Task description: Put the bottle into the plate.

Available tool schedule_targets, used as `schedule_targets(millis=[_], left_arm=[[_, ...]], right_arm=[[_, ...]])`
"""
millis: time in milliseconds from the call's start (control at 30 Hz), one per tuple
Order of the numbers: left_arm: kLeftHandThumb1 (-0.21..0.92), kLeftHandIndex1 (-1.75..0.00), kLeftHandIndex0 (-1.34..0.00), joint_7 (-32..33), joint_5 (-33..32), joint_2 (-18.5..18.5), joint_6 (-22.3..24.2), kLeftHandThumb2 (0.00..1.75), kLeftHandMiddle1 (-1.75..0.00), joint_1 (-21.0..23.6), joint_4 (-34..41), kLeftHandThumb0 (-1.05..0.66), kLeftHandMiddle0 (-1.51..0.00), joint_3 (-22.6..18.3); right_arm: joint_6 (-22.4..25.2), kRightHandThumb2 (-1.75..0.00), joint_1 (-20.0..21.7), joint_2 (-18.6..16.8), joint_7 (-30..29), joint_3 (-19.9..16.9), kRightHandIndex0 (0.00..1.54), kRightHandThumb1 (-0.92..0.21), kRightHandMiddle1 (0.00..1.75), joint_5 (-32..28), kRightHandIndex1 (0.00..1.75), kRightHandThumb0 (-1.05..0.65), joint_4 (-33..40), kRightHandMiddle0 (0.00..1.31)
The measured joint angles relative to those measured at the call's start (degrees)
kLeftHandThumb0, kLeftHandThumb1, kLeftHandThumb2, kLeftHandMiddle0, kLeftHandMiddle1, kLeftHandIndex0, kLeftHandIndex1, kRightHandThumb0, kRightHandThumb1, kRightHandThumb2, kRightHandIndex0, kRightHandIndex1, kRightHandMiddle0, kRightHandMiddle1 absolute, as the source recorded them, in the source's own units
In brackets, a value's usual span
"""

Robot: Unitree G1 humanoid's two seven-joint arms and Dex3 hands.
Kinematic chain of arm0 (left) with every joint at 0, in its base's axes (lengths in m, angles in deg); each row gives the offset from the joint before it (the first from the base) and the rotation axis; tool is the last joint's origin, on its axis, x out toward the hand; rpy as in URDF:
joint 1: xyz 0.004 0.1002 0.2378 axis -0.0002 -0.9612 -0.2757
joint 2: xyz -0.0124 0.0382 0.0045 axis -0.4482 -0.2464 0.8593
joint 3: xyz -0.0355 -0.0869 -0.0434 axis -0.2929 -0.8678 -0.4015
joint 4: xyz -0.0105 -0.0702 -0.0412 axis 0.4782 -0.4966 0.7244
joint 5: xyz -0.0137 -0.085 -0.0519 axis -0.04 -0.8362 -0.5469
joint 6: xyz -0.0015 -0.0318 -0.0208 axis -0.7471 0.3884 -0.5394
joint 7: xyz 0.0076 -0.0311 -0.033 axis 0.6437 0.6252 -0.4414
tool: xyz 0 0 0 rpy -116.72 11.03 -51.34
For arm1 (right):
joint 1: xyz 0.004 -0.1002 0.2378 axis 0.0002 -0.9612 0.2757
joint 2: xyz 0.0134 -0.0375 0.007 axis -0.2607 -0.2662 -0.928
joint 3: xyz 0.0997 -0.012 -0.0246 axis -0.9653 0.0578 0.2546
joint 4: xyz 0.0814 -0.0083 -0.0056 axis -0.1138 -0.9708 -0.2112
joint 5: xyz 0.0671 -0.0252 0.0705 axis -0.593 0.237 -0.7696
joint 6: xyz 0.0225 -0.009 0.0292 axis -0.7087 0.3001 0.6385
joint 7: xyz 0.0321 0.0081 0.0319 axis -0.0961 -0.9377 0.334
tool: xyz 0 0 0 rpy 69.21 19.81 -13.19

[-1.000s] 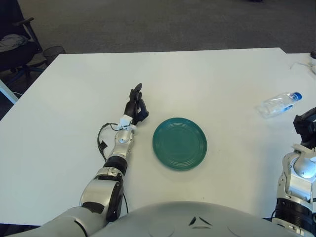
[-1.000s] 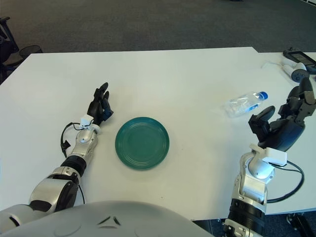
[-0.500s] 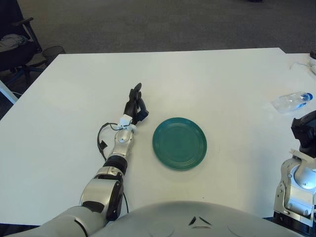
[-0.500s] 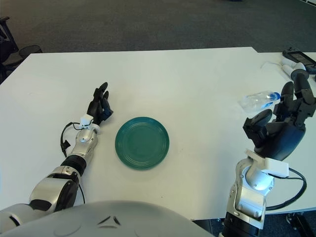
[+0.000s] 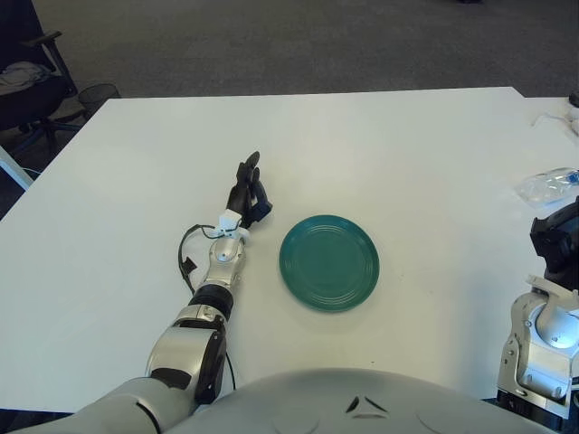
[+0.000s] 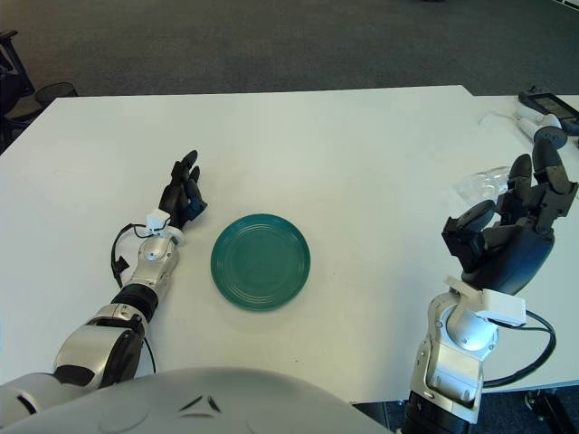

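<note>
Out at the far right of the white surface (image 6: 362, 145), the clear bottle (image 6: 484, 183) is lying on its side, just beyond the right hand (image 6: 511, 231), whose fingers are spread open, gripping nothing. Nothing is sitting in the green plate (image 6: 261, 261) yet. Beside its left rim, the left hand (image 6: 182, 201) is idling, fingers extended.

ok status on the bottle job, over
Right hand open, raised beside bottle, no grasp. Left hand open, idle left of plate. Bottle lying far right on table; path to plate unobstructed.
</note>
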Motion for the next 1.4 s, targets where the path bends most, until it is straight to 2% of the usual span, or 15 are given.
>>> schedule_targets(millis=[1000,1067,1233,1400], left_arm=[[0.92,-0.42,0.00,0.22,-0.02,-0.13,-0.56,1.09,-0.02,0.27,-0.56,-0.87,-0.20,-0.17],[0.92,-0.42,0.00,0.21,-0.04,-0.11,-0.56,1.09,-0.02,0.28,-0.57,-0.87,-0.19,-0.19],[0.92,-0.42,0.00,0.30,-0.18,0.12,-0.65,1.08,-0.02,0.41,-0.58,-0.86,-0.19,-0.35],[0.92,-0.44,0.00,1.07,-0.16,0.25,-0.71,1.08,-0.02,0.20,-0.44,-0.85,-0.20,-0.41]], right_arm=[[0.00,-0.85,-0.32,-0.23,0.02,0.24,0.17,-0.92,0.55,0.13,0.05,-0.74,0.21,0.00],[-0.01,-0.81,-0.36,-0.37,-0.16,0.05,0.17,-0.92,0.58,0.14,0.05,-0.70,0.22,0.00],[-0.01,-0.77,-0.85,-3.00,-4.51,-3.91,0.17,-0.92,0.62,0.16,0.05,-0.65,0.08,0.00],[-1.29,-0.76,-1.07,-4.12,-7.74,-6.79,0.19,-0.92,0.67,0.60,0.05,-0.62,-4.02,0.00]])
